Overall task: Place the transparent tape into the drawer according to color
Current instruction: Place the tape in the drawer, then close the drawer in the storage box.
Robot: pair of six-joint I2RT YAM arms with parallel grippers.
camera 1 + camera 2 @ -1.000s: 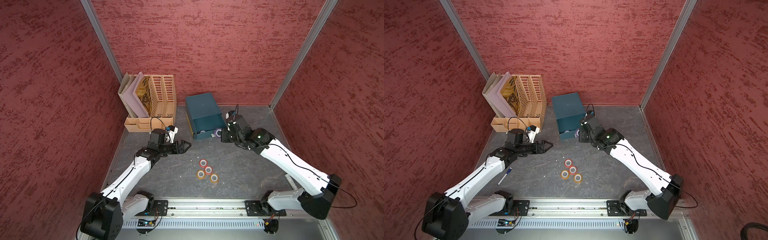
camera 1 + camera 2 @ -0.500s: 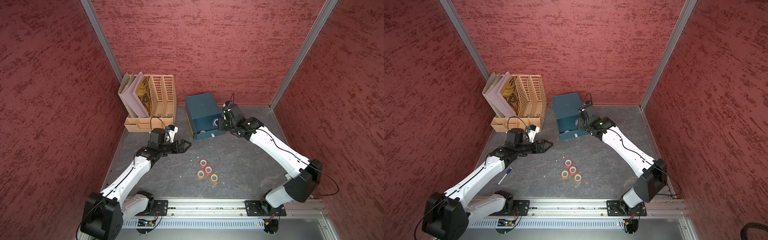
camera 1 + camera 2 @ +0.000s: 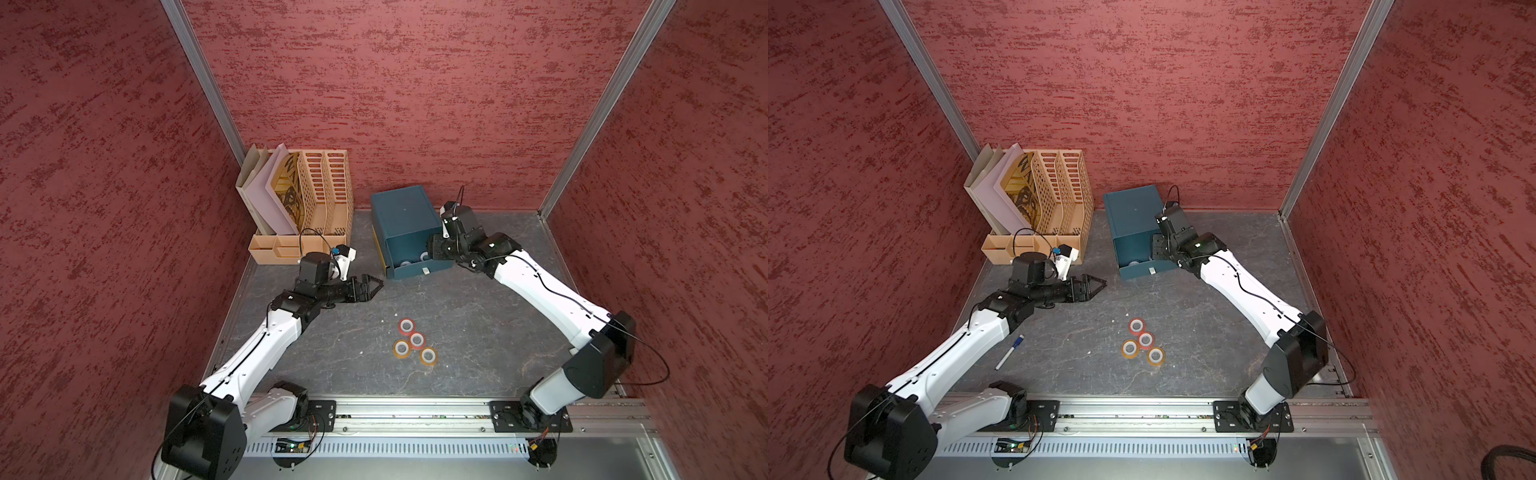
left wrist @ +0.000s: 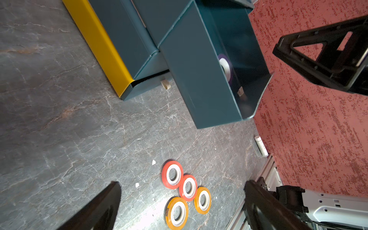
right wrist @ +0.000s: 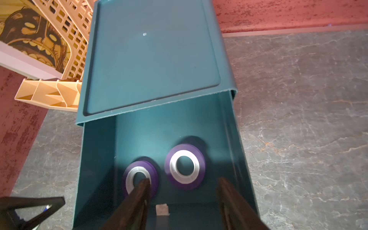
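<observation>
2 purple rolls point(image 5: 186, 147) point(image 5: 139, 164) in drawer point(image 5: 139, 129); 2 red rolls point(image 3: 407, 326) point(image 3: 417, 340), 2 orange rolls point(image 3: 402, 348) point(image 3: 428, 356) outside

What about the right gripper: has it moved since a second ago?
Yes. In a top view the right gripper went from beside the front corner of the drawer to above its inside, toward the back wall.
</observation>
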